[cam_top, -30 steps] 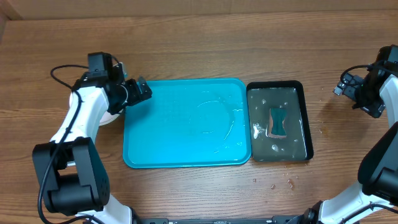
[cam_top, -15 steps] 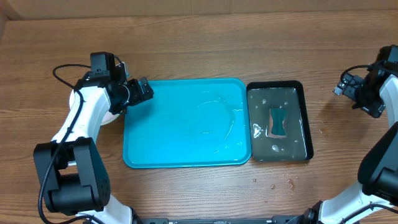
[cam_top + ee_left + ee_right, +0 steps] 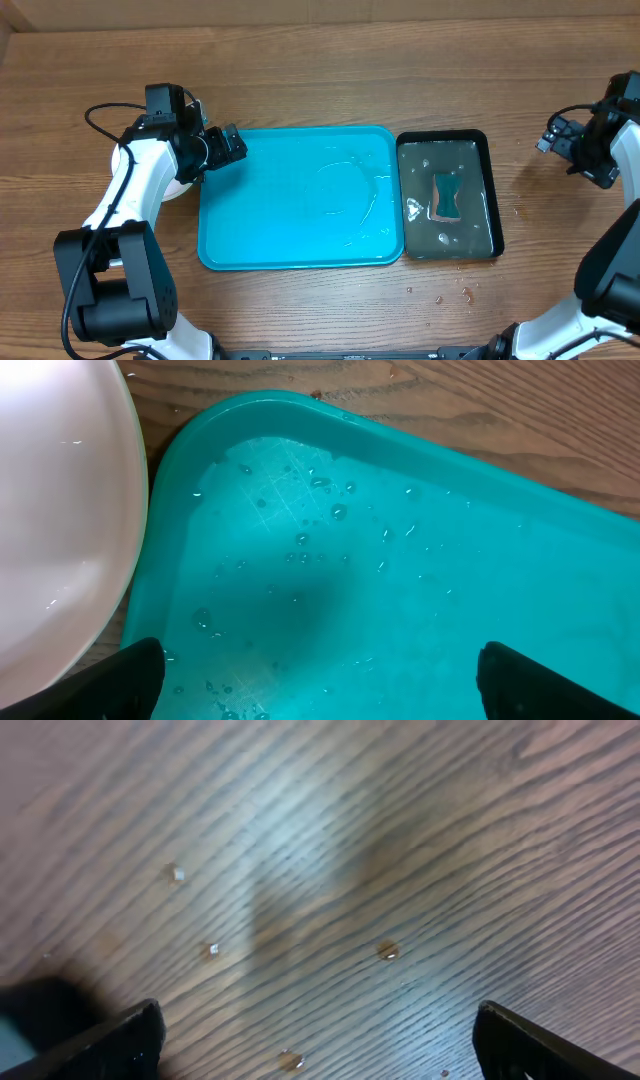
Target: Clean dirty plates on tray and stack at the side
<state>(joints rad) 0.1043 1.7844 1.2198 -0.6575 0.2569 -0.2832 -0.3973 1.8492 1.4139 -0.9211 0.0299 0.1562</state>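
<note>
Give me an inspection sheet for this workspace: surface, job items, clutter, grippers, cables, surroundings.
Surface: wooden table, water droplets in front of the black tray.
Job's things: turquoise tray wet, no plates on it; white plate beside its left rim.
Clutter: black tray of water with a sponge in it.
Grippers: left gripper open over the tray's corner; right gripper open over the table; both empty.
Cables: black cable looped at the left arm.
Surroundings: nothing seen.

Turquoise tray [image 3: 290, 225]: lies flat on the table, rounded corners, raised rim, surface beaded with water droplets. White plate [image 3: 50, 510]: right way up, glossy, just beside the tray's left rim.
</note>
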